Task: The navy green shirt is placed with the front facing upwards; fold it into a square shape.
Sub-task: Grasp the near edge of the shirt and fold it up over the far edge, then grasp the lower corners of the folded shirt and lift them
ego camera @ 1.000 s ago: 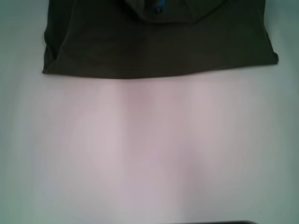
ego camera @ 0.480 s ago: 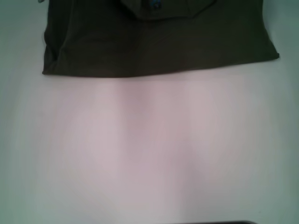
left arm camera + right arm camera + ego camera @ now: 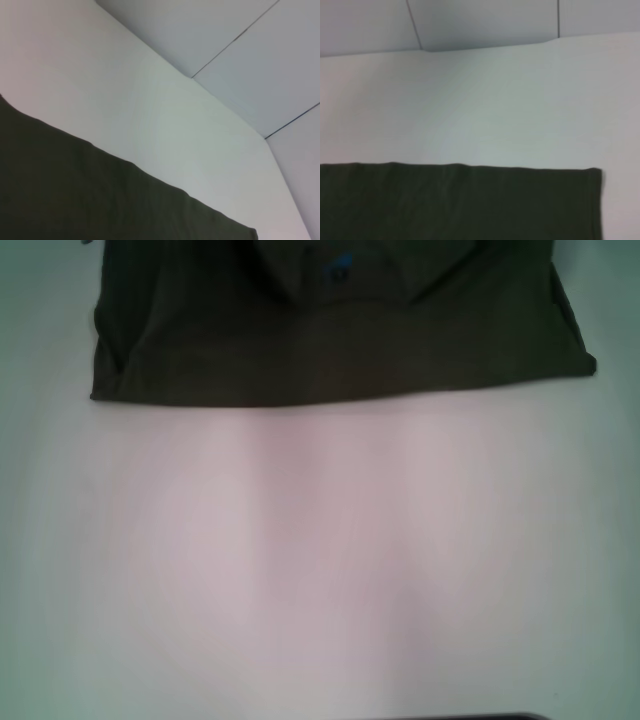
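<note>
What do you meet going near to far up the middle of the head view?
Dark strip at the near edge → bare white table → straight near edge of the navy green shirt → shirt body → blue neck label at the far end.

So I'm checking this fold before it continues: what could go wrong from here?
The shirt lies at the far side of the table, partly out of the head view, so a grasp there might be poorly seen. Its near left corner looks bunched, so the square may come out uneven. Neither pincer is visible.
</note>
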